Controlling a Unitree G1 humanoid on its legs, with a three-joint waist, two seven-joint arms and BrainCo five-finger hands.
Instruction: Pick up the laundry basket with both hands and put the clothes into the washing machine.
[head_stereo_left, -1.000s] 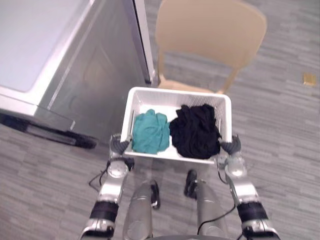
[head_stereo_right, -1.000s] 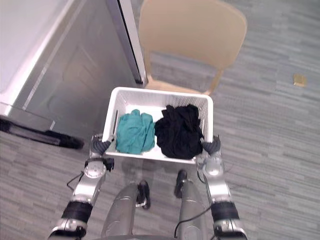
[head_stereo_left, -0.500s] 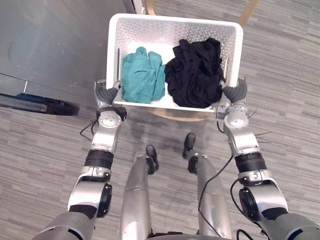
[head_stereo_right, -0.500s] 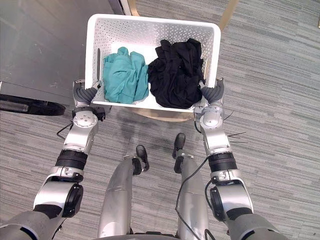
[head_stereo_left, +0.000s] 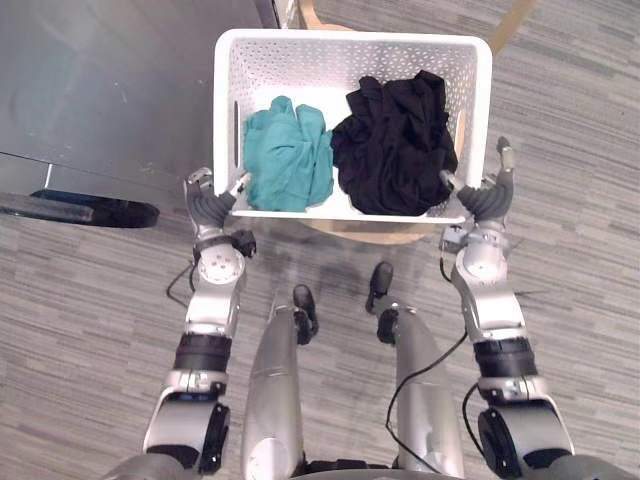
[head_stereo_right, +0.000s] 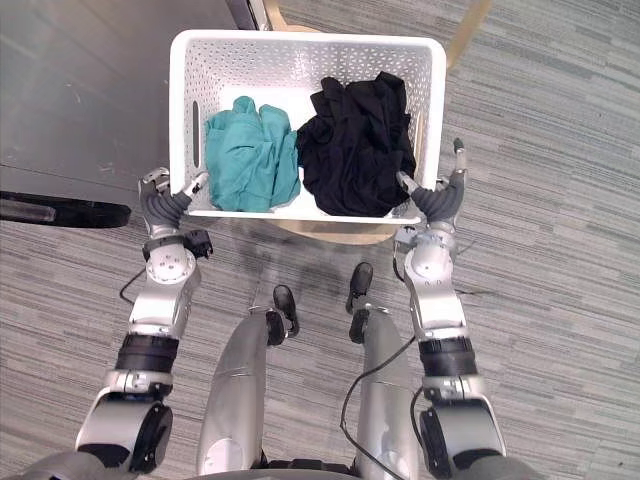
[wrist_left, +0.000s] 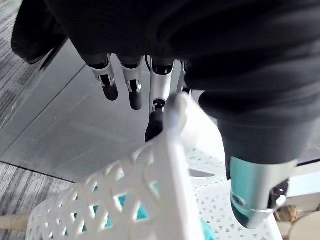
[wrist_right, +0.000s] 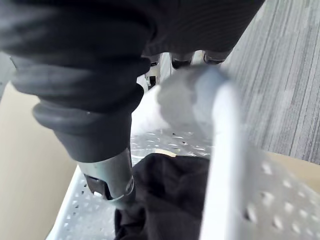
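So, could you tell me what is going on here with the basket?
The robot has its left hand and right hand at the near corners of a white laundry basket that sits on a wooden chair. Each hand straddles the rim, thumb inside, fingers straight outside, not clamped. A teal garment and a black garment lie inside.

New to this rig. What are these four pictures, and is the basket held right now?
The two wide pictures come from the robot's head, looking down; the two close ones from a camera on each wrist. The white laundry basket seems to rest on a tan chair and holds teal clothes and black clothes. The left hand and right hand sit at its near corners, rim between thumb and fingers, but the fingers look straight, so neither seems to grip it. The grey body at the robot's left is probably the washing machine.
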